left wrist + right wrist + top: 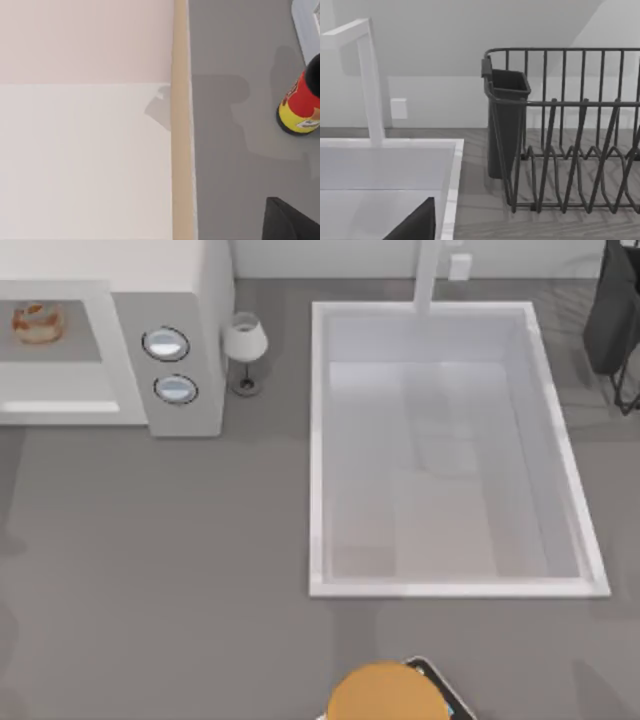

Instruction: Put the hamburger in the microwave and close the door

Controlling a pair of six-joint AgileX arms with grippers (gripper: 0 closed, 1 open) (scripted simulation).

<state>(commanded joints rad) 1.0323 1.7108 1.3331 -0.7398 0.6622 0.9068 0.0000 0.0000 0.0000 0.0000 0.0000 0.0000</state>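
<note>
While inside one microwave [190, 300], one hamburger [37, 322]

1. I'm looking down at a kitchen, rendered in simulation: a grey countertop [200, 560] runs across the whole top view.
2. A large white rectangular sink basin [318, 440] is set into the counter, with a white faucet [428, 280] rising at its far edge.
3. At the counter's left stands a white microwave [205, 330] with two round dials [166, 344], a hamburger [37, 322] inside its grey cavity.
4. A small wine glass sits just beside the microwave.
5. My right wrist view shows a dark wire dish rack [570, 150] with a cutlery holder [505, 125] beside the sink.
6. My left wrist view shows a red-and-yellow bottle [302, 105] on the counter.
</note>
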